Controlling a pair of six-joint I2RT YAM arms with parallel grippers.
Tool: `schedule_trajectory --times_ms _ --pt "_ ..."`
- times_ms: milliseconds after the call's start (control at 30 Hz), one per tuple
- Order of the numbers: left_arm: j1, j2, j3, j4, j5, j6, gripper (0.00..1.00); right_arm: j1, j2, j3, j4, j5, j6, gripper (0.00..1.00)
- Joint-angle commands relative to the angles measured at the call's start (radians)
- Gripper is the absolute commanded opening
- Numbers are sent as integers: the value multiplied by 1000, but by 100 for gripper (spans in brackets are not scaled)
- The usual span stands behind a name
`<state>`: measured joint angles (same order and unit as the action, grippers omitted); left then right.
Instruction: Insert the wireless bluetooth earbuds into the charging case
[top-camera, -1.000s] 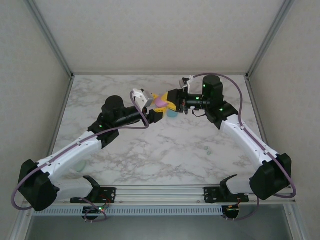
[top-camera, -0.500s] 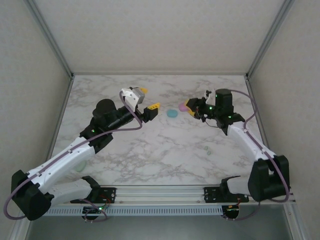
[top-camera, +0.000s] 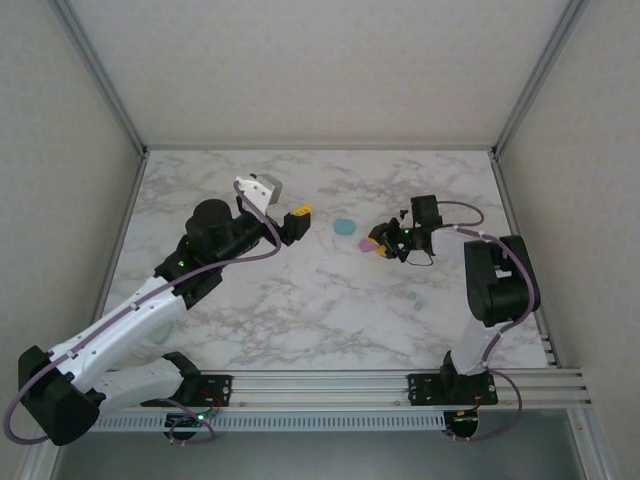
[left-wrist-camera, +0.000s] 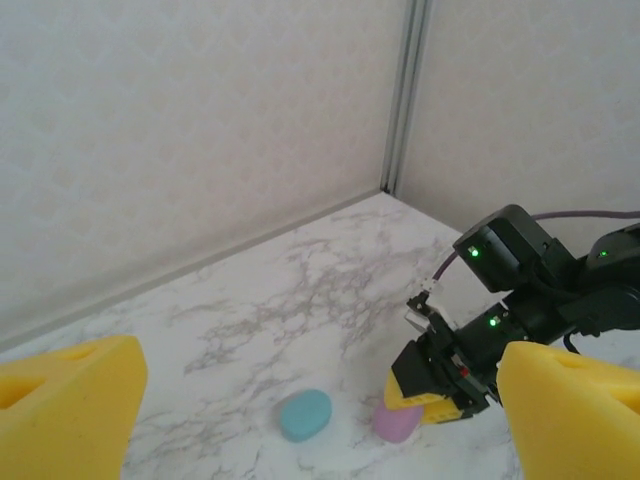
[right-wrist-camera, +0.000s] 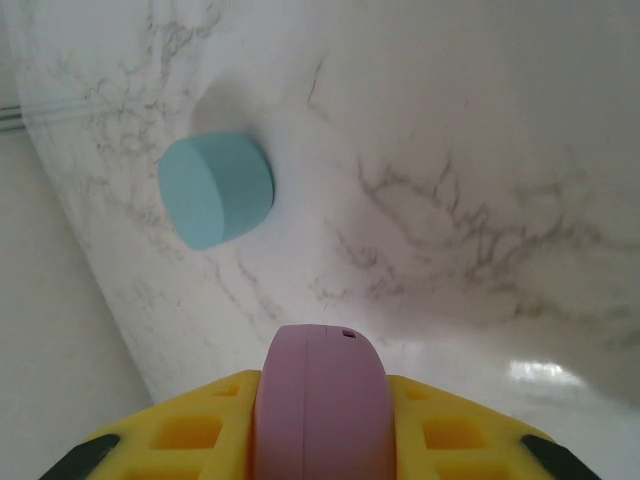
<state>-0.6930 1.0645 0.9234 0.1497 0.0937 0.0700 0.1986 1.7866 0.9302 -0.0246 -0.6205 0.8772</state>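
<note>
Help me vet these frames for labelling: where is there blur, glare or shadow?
Left wrist: the left gripper's yellow fingers are blurred up close, the teal case is fairly sharp. Right wrist: the pink case is soft, a glare patch on the marble table. Top external: even light, faint shadows.

The loose case (top-camera: 345, 227) lies on the table (top-camera: 300, 310), left of the held case (top-camera: 368, 243).

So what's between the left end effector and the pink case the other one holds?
A teal case lies on the marble table between the left end effector and the pink case gripped by the right end effector; the top view shows it.
</note>
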Motion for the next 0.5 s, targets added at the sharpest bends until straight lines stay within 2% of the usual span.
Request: schedule_trajectory --times_ms 0,267,467 --pt "-2 -14 50 -52 -32 -24 93 -11 44 67 49 1 -43 16" --pt "0 -19 54 -85 -41 -17 94 -11 175 150 49 -26 -63 24" --pt "1 -11 59 -98 -48 -10 94 -11 185 169 -61 16 -127 38"
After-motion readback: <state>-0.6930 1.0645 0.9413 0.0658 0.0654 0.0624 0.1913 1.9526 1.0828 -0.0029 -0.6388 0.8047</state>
